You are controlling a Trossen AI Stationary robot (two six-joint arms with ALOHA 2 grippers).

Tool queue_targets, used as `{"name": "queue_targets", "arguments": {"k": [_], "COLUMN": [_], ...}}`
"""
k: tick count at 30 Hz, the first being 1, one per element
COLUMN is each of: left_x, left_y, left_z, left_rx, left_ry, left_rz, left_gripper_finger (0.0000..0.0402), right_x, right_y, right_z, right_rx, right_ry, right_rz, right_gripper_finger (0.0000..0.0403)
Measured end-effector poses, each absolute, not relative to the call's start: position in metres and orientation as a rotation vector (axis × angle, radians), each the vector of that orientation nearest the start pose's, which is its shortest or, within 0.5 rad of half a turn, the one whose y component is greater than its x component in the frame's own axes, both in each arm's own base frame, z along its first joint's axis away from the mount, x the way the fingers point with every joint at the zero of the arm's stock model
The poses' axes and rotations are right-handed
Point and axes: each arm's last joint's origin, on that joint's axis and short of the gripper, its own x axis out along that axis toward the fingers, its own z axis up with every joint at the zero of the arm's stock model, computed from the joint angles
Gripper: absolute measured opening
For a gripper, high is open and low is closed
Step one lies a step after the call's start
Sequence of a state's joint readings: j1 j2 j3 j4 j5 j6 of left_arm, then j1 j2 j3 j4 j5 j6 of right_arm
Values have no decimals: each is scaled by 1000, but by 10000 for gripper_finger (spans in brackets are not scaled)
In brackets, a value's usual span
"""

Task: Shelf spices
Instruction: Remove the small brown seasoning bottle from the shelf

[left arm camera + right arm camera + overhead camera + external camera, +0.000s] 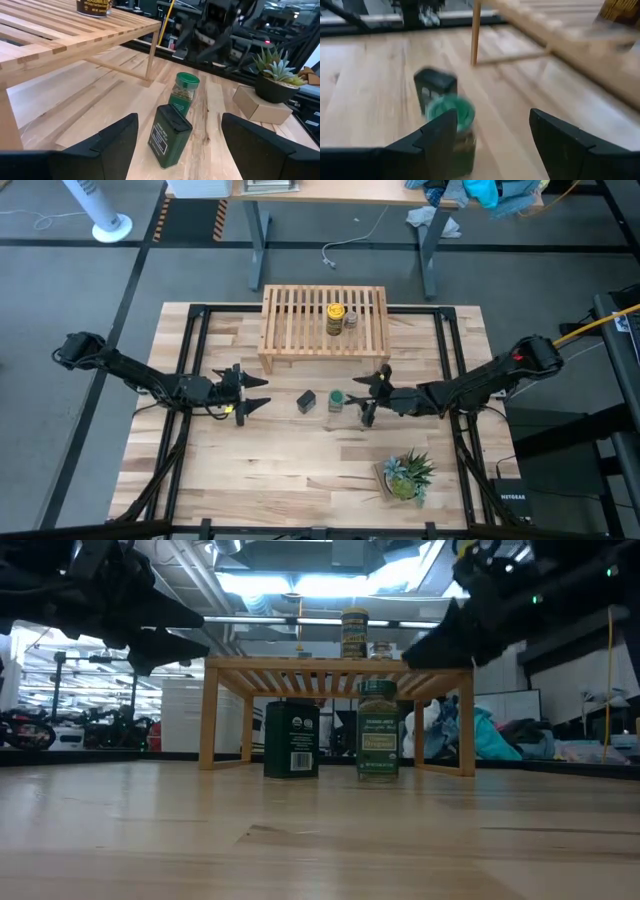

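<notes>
The light-wood shelf (300, 330) stands on its short legs at the table's far middle. On its slats stand the yellow-lidded jar (335, 317) and the tiny grey-topped jar (352, 320). In front of the shelf, the black tin (306, 401) and the green-lidded jar (336, 400) stand upright on the tabletop, side by side. My left gripper (264, 391) hangs open just left of the tin, which shows ahead between its fingers (170, 135). My right gripper (360, 398) is open just right of the green-lidded jar (449, 120), above table height, touching nothing.
A small potted green plant (405, 475) sits on a cardboard block near the table's near right corner. Black frame rails (190, 380) run along the table's left and right sides. Bare wood lies between the jars and the near edge.
</notes>
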State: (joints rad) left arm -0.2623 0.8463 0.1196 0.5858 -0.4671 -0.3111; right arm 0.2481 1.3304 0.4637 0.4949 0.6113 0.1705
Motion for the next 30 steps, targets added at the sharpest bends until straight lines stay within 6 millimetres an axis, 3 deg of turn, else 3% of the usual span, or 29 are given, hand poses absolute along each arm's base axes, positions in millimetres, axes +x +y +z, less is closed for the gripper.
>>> {"name": "queue_targets", "arguments": {"k": [13,21,25,30], "left_x": [159,159,159,159], "left_y": [-29,-29,-29,-29], "left_z": [170,170,170,170], "left_rx": [-225,-183,-182,-185], "left_ry": [101,106,107,107], "left_rz": [221,219,219,219], "left_gripper_finger": [279,279,279,279], "right_x": [223,213,209,199], "right_y": [25,-29,-63,-97], "right_z": [223,243,241,234], "right_rx": [-244,-221,-142,-79], "right_ry": [198,133,124,167], "right_rz": [-641,-599,-476,-502], "right_gripper_finger": [253,253,253,253]}}
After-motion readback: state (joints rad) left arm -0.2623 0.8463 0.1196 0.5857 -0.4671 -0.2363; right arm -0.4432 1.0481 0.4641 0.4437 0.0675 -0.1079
